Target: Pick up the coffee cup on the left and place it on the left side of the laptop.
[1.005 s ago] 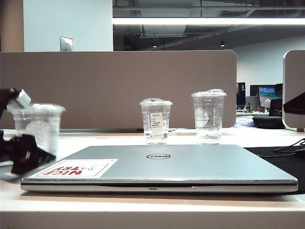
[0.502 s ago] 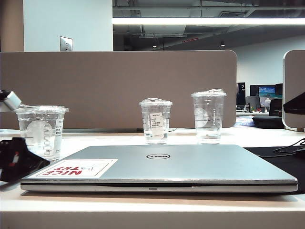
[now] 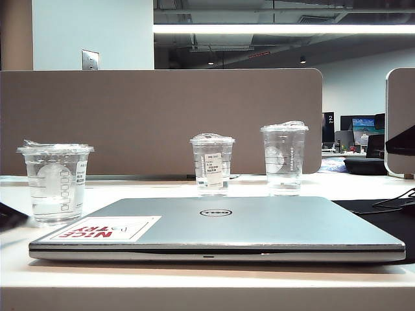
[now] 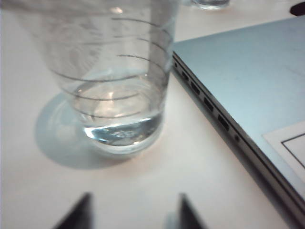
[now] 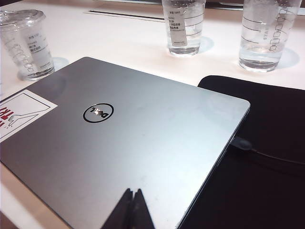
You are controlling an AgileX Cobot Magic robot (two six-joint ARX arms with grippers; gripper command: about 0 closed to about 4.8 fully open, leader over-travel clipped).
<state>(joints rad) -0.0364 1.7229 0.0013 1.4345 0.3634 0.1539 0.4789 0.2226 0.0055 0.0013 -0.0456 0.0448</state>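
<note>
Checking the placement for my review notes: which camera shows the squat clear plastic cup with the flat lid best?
The exterior view: the squat clear plastic cup shows whole, lid to base, standing left of the silver-grey laptop. The left wrist view shows only its lower half, close and blurred, beyond the left tool. The right wrist view shows it small at the frame edge.

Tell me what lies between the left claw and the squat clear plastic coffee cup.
Only bare white table, in the left wrist view: left claw fingertips stand apart, short of the coffee cup, touching nothing.
</note>
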